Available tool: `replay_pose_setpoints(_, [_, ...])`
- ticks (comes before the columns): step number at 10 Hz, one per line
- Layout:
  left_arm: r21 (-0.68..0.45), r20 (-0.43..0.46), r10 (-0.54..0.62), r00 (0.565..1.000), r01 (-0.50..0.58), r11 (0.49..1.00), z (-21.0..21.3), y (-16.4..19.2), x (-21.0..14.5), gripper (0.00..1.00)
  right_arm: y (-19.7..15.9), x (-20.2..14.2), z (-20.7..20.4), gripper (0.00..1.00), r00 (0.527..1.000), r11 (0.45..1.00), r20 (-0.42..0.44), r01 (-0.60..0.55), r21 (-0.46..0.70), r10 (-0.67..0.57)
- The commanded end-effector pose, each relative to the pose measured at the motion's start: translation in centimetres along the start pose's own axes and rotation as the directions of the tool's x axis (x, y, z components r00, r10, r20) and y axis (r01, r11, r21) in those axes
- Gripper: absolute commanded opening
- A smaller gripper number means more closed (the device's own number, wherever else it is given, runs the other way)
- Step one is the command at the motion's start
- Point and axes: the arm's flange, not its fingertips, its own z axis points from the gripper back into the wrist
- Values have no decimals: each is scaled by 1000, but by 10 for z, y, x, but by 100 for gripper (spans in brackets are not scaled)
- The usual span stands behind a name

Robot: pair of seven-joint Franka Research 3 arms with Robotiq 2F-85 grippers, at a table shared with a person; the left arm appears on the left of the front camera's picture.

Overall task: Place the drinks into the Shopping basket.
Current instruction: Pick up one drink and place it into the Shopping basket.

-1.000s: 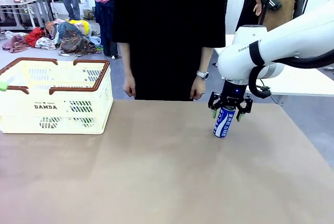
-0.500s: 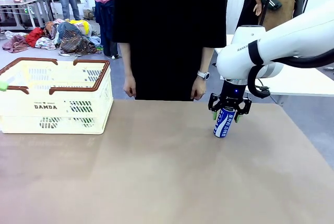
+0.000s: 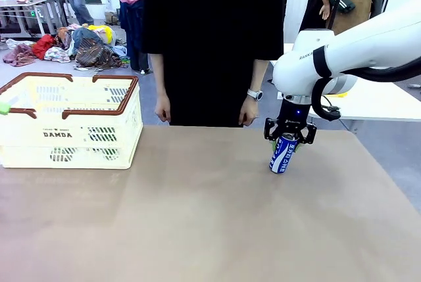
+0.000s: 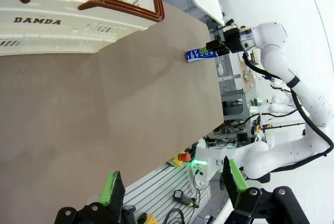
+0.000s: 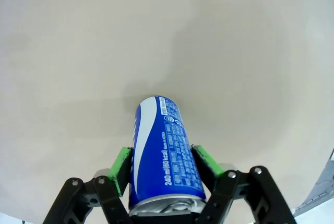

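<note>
The right gripper (image 3: 289,142) jaws pinch the blue-and-white can (image 3: 282,153) standing on the table (image 3: 197,216); the left gripper (image 4: 172,179) jaws stand spread.

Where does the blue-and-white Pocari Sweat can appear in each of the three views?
Front view: Pocari Sweat can at right of centre, on the table's far side.
Left wrist view: upper middle, lying sideways at the table's edge.
Right wrist view: bottom centre.
Shared landmark: the right gripper shut on the can.

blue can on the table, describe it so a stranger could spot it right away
On the brown table, look to the far right side, opposite the cream basket. The right gripper is shut on a slim blue-and-white can standing there, the lone can out on the tabletop.
</note>
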Motion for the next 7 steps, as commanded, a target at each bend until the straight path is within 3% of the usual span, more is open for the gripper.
replay_pose_setpoints(1, [3,-7,-1,1000,1,1000,2,1,-2,100,0,4,-9,0,999,1000,-50,-21,21,22])
replay_pose_setpoints(4, [3,-7,-1,1000,1,1000,2,1,-2,100,1,-1,9,0,995,998,-80,-50,34,52])
replay_pose_setpoints(7, [3,-7,-1,1000,1,1000,2,1,-2,100,2,-33,91,0,990,998,-126,-69,8,70])
